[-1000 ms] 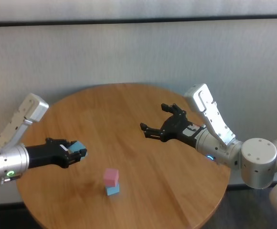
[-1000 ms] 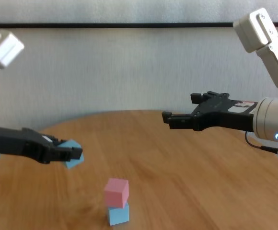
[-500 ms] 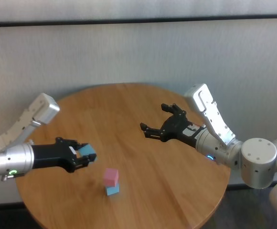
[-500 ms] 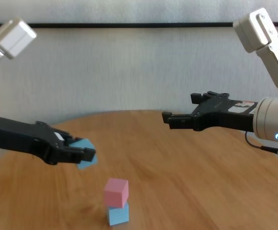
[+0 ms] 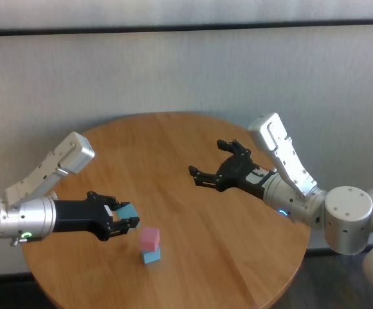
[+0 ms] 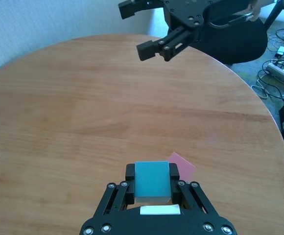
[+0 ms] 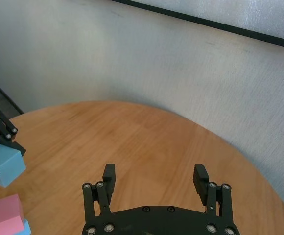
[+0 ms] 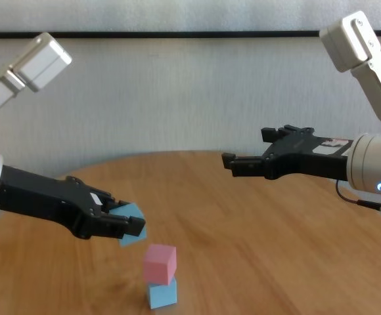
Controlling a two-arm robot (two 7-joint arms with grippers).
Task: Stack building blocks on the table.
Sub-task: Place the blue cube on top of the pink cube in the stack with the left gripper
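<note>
Table (image 5: 193, 135), pink-on-blue blocks (image 5: 150, 244)

Hidden and cut-off parts

In the left wrist view we see only a corner of the pink block (image 6: 182, 165) behind the held blue block (image 6: 152, 181), and the bottom blue block is hidden altogether. In the right wrist view the bottom blue block (image 7: 25, 228) is cropped at the frame edge to a sliver under the pink one. The table (image 8: 256, 262) runs out of the chest view at the near edge.
</note>
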